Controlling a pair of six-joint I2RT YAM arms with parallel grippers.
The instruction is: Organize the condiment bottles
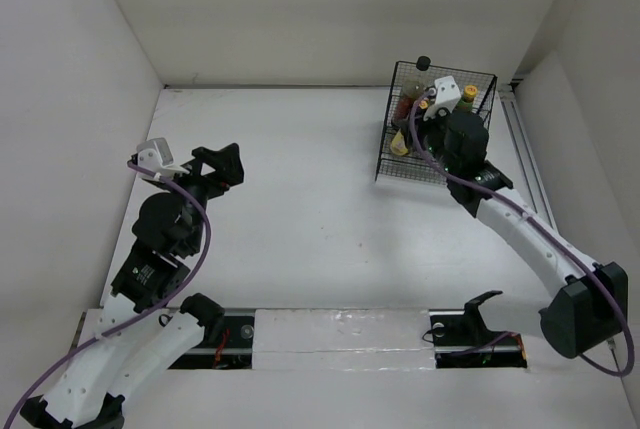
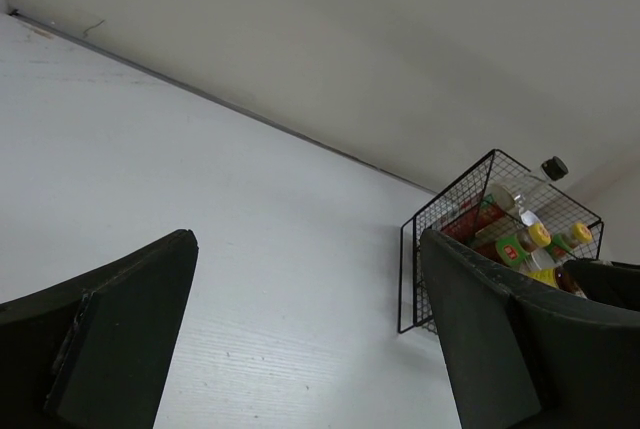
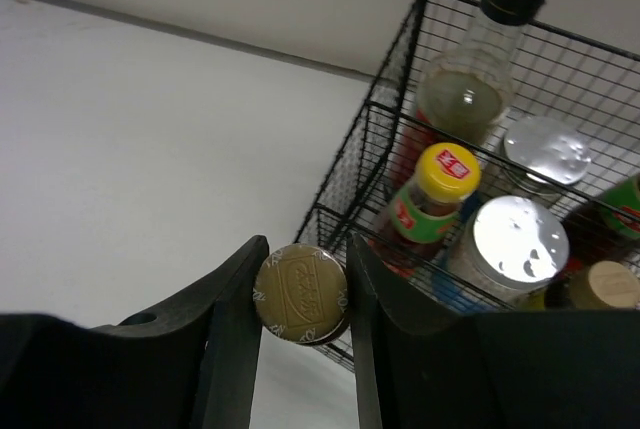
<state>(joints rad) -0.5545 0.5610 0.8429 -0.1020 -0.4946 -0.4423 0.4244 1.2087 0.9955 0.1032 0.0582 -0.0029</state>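
Between right gripper [image 3: 303, 271] jaws: clenching tan-capped bottle [image 3: 300, 299] by its cap | just beyond jaws: wire basket [image 3: 352, 174] holding yellow-capped red-sauce bottle [image 3: 443, 181], others | left gripper [image 2: 310, 334] hanging released, well apart | step: probably placing; next needing release

light: bright, even, diffuse | shadows: soft | glare: silver jar lids [image 3: 520, 239] | blur: rt wrist foregnd soft

A white table [image 1: 320, 209] stands boxed in by plain white panels: a back wall [image 1: 340, 9], a left wall [image 1: 60, 99] and a right wall [image 1: 600, 69]. The light is soft and even.
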